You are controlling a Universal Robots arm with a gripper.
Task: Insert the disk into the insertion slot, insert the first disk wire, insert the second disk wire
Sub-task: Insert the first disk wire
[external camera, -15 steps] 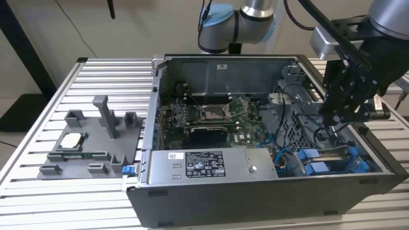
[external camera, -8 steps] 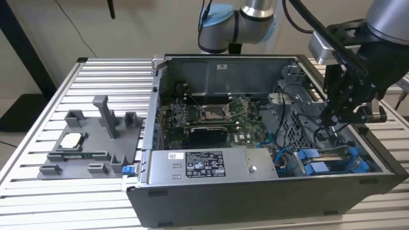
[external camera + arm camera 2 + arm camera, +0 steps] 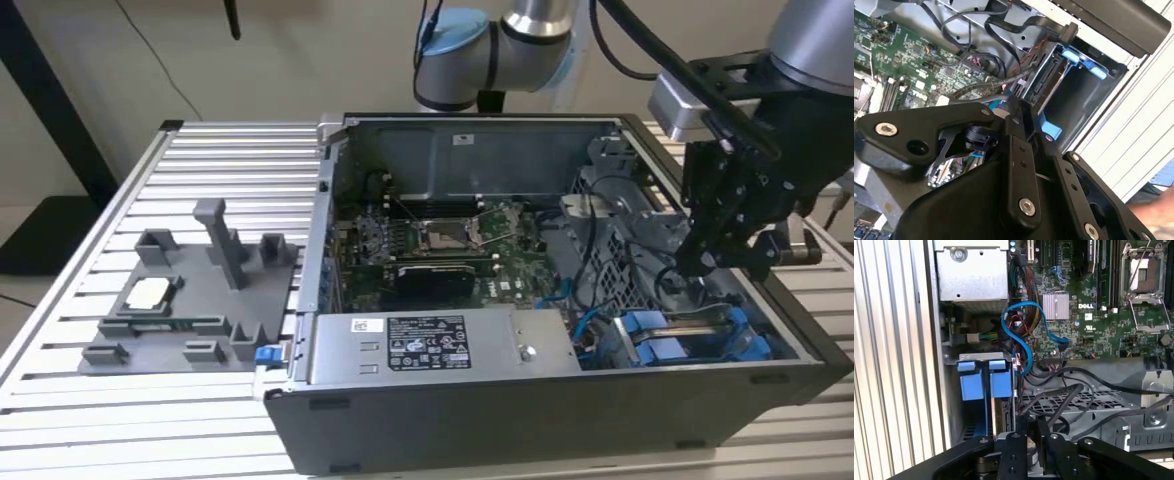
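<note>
The disk (image 3: 1047,84) sits on edge inside the insertion slot (image 3: 1081,102), its blue carrier tabs (image 3: 985,385) at the cage mouth. In the exterior view the slot (image 3: 687,335) is at the case's front corner on that view's right, with my gripper (image 3: 702,262) hanging just above it. In both wrist views the gripper (image 3: 1021,112) (image 3: 1031,429) hovers beside the disk's connector edge, fingers close together among black wires (image 3: 1074,390). I cannot see whether a wire is pinched. A blue wire (image 3: 1021,340) loops from the motherboard toward the slot.
The open computer case (image 3: 534,420) lies on a slatted table, with the motherboard (image 3: 454,245) in its middle. A silver labelled power-supply box (image 3: 427,345) sits beside the slot. A grey fixture tray (image 3: 187,300) with upright posts stands at the exterior view's left.
</note>
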